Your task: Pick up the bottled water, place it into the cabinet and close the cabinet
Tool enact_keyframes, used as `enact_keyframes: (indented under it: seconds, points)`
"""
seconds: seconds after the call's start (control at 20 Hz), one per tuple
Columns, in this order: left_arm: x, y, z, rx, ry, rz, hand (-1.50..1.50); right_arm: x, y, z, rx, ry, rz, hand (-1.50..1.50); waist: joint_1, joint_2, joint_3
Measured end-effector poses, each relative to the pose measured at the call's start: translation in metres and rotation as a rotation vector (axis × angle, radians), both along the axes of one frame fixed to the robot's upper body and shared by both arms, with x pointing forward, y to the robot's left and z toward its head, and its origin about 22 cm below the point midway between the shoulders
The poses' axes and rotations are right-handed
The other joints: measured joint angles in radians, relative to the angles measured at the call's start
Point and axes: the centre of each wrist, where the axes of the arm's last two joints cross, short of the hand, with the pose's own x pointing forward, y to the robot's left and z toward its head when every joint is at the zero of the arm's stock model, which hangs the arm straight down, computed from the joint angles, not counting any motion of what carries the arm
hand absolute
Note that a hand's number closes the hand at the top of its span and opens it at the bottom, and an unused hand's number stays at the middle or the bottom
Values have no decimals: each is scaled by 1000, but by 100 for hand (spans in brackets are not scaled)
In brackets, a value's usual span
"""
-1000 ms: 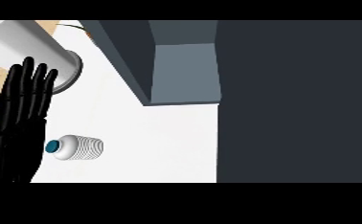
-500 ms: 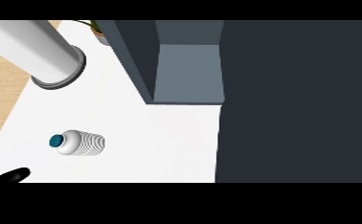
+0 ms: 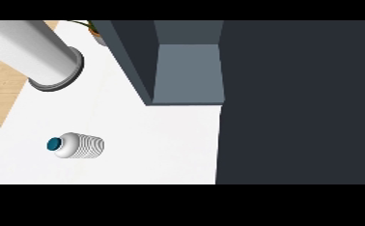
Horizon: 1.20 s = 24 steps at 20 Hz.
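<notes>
Neither hand shows in head view, so we can't tell their state. A grey cylinder (image 3: 39,53) enters top left, cut off by the edge. White counter (image 3: 164,143), w/ a wood strip at far left. Dark cabinet (image 3: 285,99) fills the right; its open compartment (image 3: 187,73) sits top centre. Bottled water (image 3: 77,145) stands upright lower left, seen from above, blue cap (image 3: 53,144) on top, well apart from cabinet.

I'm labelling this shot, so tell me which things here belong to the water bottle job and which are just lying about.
Job: bottled water on the white counter; open cabinet.
Just there: grey cylinder; plant, top edge.
</notes>
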Motion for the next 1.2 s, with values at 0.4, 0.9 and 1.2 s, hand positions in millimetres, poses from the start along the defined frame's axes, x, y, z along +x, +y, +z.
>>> enact_keyframes:
  seconds: [0.4, 0.9, 1.2]
  points:
    - [-5, 7, -24, -30, 103, 35, -150, -20, 3, -4, 3, 16, 7, -150, -6, 1, 0]
    - [10, 17, -101, -122, 211, -13, -150, -38, 6, -9, 12, 26, 17, -150, -15, 2, -1]
    - [20, 19, -154, -205, 246, -21, -150, -50, 7, -13, 26, 35, 16, -150, -22, 1, -2]
